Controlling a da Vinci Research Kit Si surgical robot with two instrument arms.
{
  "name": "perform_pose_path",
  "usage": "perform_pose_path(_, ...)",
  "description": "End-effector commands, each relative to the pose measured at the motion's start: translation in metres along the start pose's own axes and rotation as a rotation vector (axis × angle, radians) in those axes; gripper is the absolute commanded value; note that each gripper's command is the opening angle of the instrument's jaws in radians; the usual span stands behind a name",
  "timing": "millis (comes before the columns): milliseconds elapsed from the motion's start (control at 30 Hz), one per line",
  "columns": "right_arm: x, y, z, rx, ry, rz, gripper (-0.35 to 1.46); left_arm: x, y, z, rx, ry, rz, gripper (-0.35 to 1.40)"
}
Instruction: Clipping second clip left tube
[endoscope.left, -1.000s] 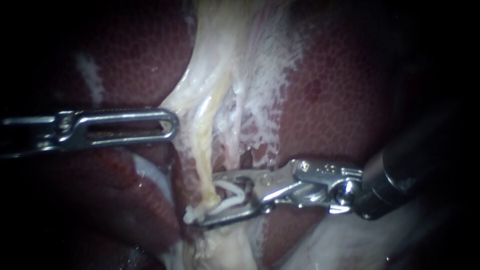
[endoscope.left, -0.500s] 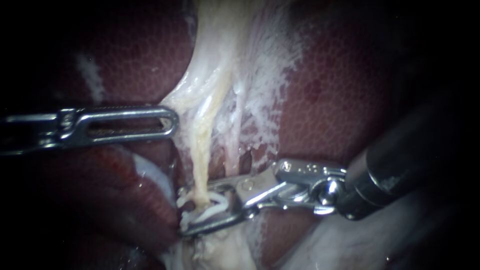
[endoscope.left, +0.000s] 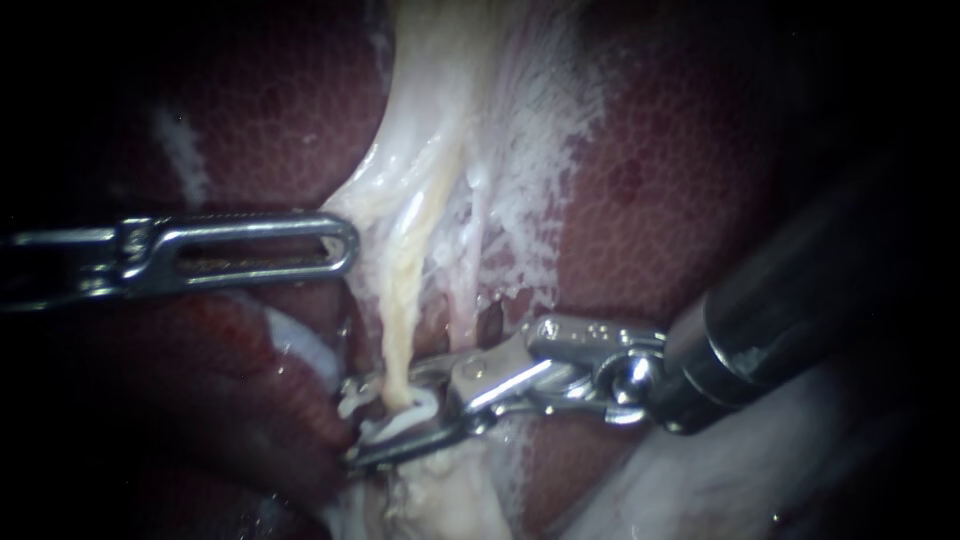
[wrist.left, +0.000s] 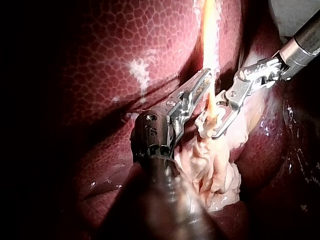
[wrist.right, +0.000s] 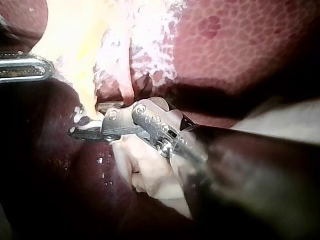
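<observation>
tube (endoscope.left: 398, 300) runs vertical; clip (endoscope.left: 412, 420) in right instrument (endoscope.left: 352, 425) straddles it.

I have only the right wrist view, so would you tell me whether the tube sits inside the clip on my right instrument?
Observer: Yes; the endoscope view shows the tube running between the legs of the white clip carried by your right instrument.
Operator: Thank you; and the other one?
Observer: The left wrist view shows your left instrument lying against that same tube, farther along than the clip.
</observation>
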Motion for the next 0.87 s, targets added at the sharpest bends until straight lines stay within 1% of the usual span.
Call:
perform_pose_path(33, 0.0001, 0.0000, -0.0002, -0.015, -0.004, 0.003, -0.35, 0.0000, 0.0000, 0.0000, 0.000, 0.000, 0.001, -0.35)
perform_pose_path(100, 0.0002, 0.0003, -0.0005, -0.029, -0.004, 0.006, -0.35, 0.0000, 0.0000, 0.0000, 0.000, 0.000, 0.001, -0.35)
perform_pose_path(233, 0.0005, 0.0006, -0.0008, -0.038, 0.001, 0.009, -0.35, 0.0000, 0.0000, 0.0000, 0.000, 0.000, 0.001, -0.35)
perform_pose_path(867, 0.0002, 0.0004, -0.0008, -0.037, 0.000, 0.012, -0.35, 0.0000, 0.0000, 0.0001, 0.000, 0.000, 0.000, -0.35)
